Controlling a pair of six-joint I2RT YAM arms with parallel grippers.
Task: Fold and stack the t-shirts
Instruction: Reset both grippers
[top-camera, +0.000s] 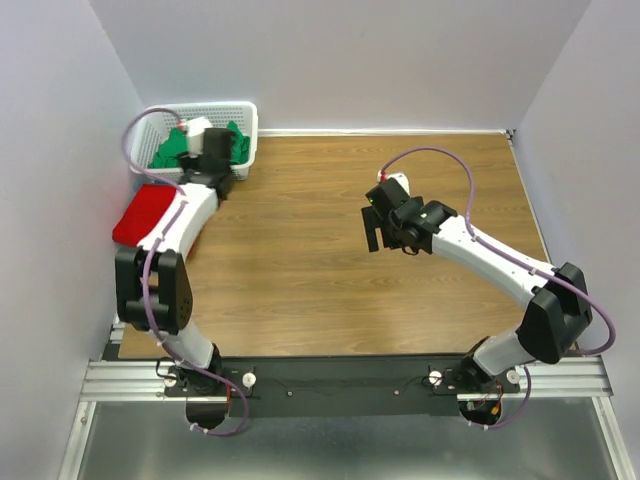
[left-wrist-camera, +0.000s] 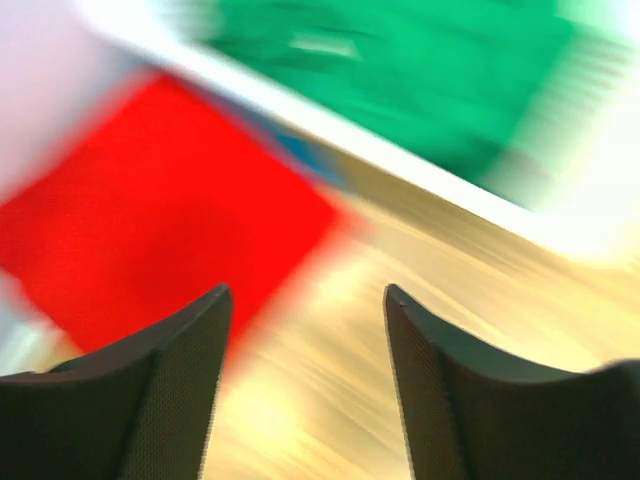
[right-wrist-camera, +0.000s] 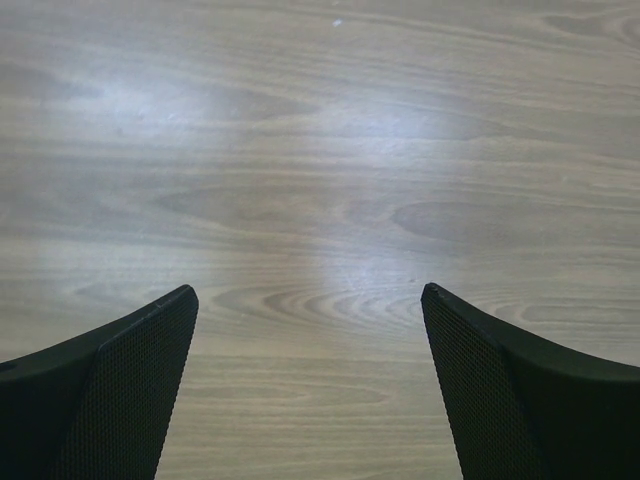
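A folded bright red t-shirt (top-camera: 143, 213) lies at the table's left edge; it fills the left of the blurred left wrist view (left-wrist-camera: 150, 230). A green t-shirt (top-camera: 172, 148) lies bunched in the white lattice basket (top-camera: 245, 120) and also shows in the left wrist view (left-wrist-camera: 400, 70). A thin blue sliver (left-wrist-camera: 300, 150), too blurred to identify, shows between the red shirt and the basket rim. My left gripper (top-camera: 222, 182) (left-wrist-camera: 305, 310) is open and empty, over bare wood by the basket's front. My right gripper (top-camera: 375, 232) (right-wrist-camera: 310, 310) is open and empty above the table's middle.
The wooden table (top-camera: 320, 290) is walled at the back and on both sides. The basket stands in the back left corner. The left forearm (top-camera: 185, 220) lies next to the red shirt.
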